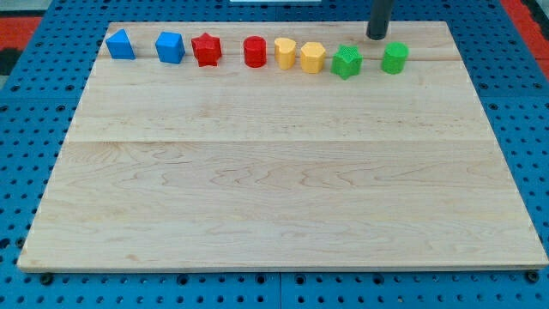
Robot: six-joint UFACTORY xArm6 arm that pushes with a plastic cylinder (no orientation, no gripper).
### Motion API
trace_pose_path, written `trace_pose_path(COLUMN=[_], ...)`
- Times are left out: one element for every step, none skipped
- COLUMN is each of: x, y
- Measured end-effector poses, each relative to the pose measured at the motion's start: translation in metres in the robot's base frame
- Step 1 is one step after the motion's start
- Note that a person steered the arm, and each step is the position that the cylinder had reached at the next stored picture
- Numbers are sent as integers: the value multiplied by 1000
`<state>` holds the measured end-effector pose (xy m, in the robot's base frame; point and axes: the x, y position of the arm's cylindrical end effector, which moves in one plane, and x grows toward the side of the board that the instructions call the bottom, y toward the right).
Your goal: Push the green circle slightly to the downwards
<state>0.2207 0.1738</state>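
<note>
Green circle (395, 57): the short green cylinder at the view's right end of the row of blocks, near the view's top edge of the tabletop (283, 197).
Material, as I judge it: small, light, rigid, probably plastic; it should slide freely on the smooth pale wood and should not deform or break under a push.
Handling risk: a round side wall gives no flat face, so an off-centre contact will likely let it roll aside instead of travelling straight.
Contact point: I judge the best place to be the middle of its far side, the side facing the view's top, so the push runs toward the view's bottom.
Tool: my tip (377, 37) is a plain dark rod with no jaws, so there is nothing to open, close or clamp; it carries nothing.
Tip position: just above and slightly to the view's left of the green circle, apart from it, between it and the green star (346, 62) in line.
Neighbour: the green star stands near the circle on the view's left, not touching it.
Cut off: the rod's upper part leaves the view at the top; the arm does not show.
Hard to tell: whether my tip touches the tabletop, and the circle's exact height.
</note>
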Motion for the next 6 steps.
trace_pose_path(x=[15, 70, 87, 87, 143, 187], y=[5, 15, 28, 68, 94, 58])
